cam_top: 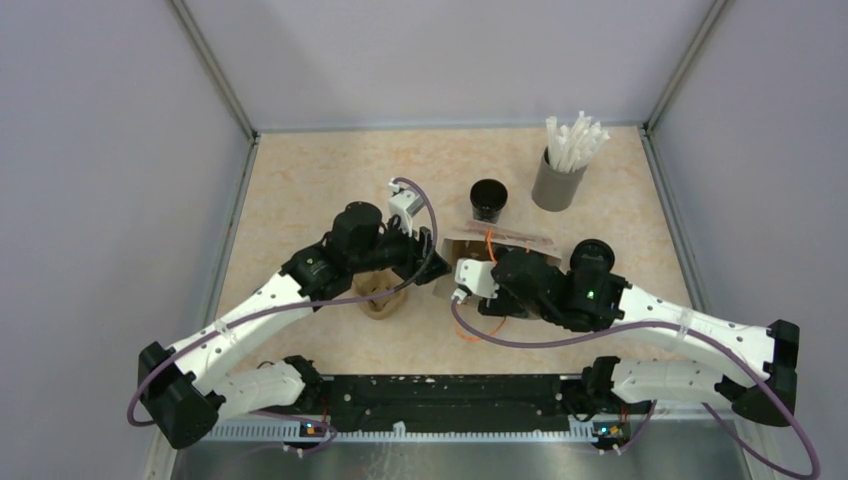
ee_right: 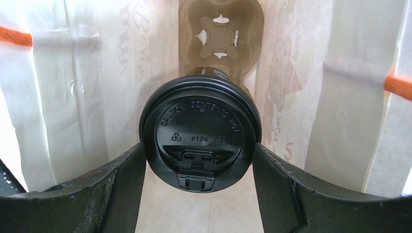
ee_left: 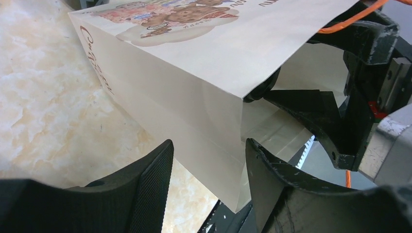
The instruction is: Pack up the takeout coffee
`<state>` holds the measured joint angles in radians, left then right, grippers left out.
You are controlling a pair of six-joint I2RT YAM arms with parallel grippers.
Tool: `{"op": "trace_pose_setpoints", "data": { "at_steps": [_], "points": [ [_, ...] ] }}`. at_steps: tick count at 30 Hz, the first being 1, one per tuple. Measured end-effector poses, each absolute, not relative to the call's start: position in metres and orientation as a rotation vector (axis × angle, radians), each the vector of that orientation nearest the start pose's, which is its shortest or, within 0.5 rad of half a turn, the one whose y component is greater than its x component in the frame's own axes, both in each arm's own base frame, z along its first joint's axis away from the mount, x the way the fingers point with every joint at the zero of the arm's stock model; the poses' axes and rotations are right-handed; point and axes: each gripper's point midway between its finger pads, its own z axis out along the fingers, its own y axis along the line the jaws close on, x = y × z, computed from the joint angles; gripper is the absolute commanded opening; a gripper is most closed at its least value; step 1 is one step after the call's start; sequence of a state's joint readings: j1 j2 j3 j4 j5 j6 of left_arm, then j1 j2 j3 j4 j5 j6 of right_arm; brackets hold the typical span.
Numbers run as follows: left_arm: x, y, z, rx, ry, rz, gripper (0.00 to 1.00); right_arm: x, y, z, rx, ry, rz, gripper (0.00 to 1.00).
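A white paper bag (cam_top: 505, 238) with orange handles stands mid-table, its mouth open. Inside it, in the right wrist view, my right gripper (ee_right: 199, 145) is shut on a coffee cup with a black lid (ee_right: 200, 126), both fingers against the lid's rim. The cup hangs over a brown pulp carrier (ee_right: 221, 34) on the bag's floor. My left gripper (ee_left: 209, 145) is open at the bag's (ee_left: 194, 58) near corner. The bag's wall runs between its fingers, with bare table showing beside the left finger (ee_left: 155, 184). A second black cup (cam_top: 488, 198) stands behind the bag.
A grey holder of white straws (cam_top: 557, 180) stands at the back right. Another brown pulp carrier (cam_top: 382, 298) lies under my left arm, left of the bag. Grey walls close off the table's left, right and back.
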<state>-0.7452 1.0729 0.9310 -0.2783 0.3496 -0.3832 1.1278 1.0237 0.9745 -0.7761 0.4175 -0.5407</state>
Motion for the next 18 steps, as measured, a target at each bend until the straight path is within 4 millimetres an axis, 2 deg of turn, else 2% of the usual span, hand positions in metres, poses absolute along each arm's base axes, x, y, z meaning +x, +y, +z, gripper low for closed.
{"op": "trace_pose_setpoints", "data": {
  "at_steps": [5,9,13,18],
  "points": [
    [0.201,-0.289,0.230,0.624,2.073,-1.044,0.33,0.191,0.190,0.195,-1.595,1.700,-0.216,0.54],
    [0.200,-0.290,0.231,0.635,2.070,-1.060,0.20,0.191,0.192,0.193,-1.613,1.694,-0.224,0.54],
    [0.197,-0.292,0.232,0.648,2.060,-1.081,0.02,0.195,0.197,0.188,-1.654,1.676,-0.245,0.54],
    [0.193,-0.294,0.233,0.670,2.054,-1.107,0.00,0.202,0.208,0.179,-1.691,1.662,-0.271,0.54]
  ]
}}
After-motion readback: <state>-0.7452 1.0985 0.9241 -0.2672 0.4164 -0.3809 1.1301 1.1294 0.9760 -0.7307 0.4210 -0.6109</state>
